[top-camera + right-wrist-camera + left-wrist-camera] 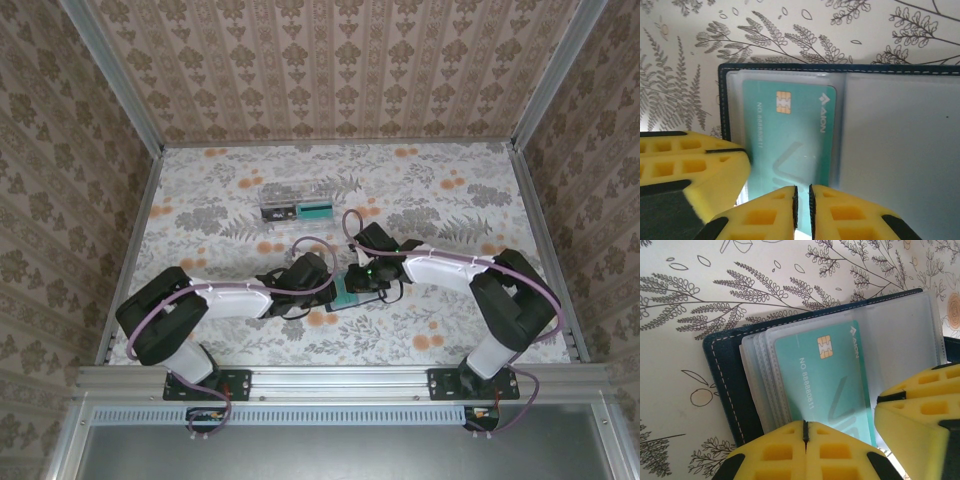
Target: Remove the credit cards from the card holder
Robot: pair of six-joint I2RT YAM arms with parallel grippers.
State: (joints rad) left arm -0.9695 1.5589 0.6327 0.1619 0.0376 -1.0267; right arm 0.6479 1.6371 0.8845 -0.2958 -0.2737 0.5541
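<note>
The jaws of our left gripper [805, 432] are clenched flat together with nothing visible between them. They sit at the end of the teal card [825, 375] away from its chip. The jaws of our right gripper [802, 196] are all but closed, with a thin slit between them, at that same end. We cannot tell whether either pair presses on the card itself or on the plastic sleeve [900, 340] over it. The card lies chip-up in its sleeve inside the open card holder [727, 375]. The holder rests about midway across the desk [450, 330], nearer the near edge than the far one.

We judge three risks. The sleeve looks slick, so the jaws may skid. If the holder is not pinned, it may slide along with the card. The two grippers are also so close together that they may knock each other.

The left wrist view shows several sleeves fanned at the holder's stitched edge. The right wrist view shows an empty pocket beside the card. From above we see a clear box [297, 203] toward the far edge, well apart, with something teal inside.
</note>
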